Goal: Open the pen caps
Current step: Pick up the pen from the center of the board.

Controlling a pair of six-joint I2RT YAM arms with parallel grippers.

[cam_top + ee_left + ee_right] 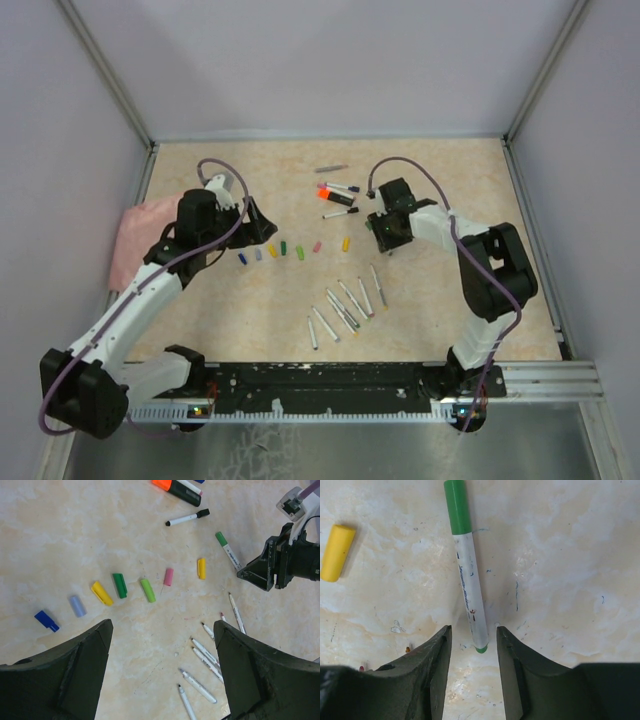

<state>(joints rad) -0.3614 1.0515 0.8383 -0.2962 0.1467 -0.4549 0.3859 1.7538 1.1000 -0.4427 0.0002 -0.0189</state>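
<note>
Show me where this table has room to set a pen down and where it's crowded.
Bare: the far right corner beyond the right arm, and the near stretch between the left arm and the loose pens. Crowded: the middle, around the row of caps and the capped pens.

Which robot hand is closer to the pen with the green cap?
Right. The right gripper, open, straddles the tail end of the green-capped pen. The left gripper hovers over the loose caps, farther away.
</note>
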